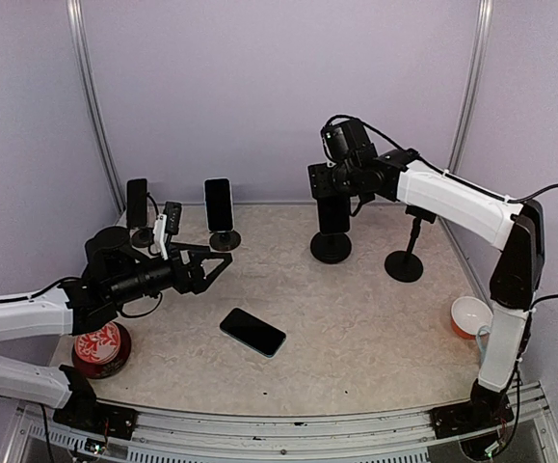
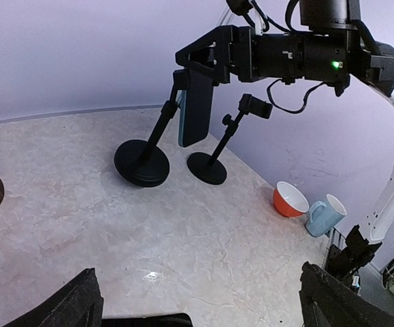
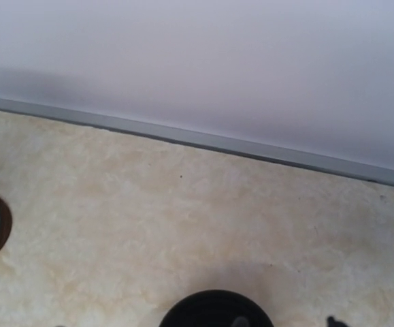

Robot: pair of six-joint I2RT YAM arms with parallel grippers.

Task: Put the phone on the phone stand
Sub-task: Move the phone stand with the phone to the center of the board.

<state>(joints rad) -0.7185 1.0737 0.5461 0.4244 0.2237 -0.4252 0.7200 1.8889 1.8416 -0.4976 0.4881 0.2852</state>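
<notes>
Nearest, a metal rail [image 1: 288,424] is edging the bench [image 1: 365,338]. Its pale marbled top is carrying a red tin [image 1: 101,348] at the left and a spare phone [image 1: 252,332] lying flat mid-bench. At the right edge, an orange bowl [image 2: 290,199] is sitting beside a blue mug [image 2: 323,214]. The left end effector [image 1: 213,262] is hovering over the surface with its fingers spread wide apart, holding nothing. Farther back, the right end effector [image 1: 332,191] is clamping the phone [image 2: 195,109], which is hanging upright at the head of the phone stand [image 2: 141,162]. A second stand [image 2: 207,167] is just beside it. Lavender walls [image 1: 259,87] are closing in the back.
</notes>
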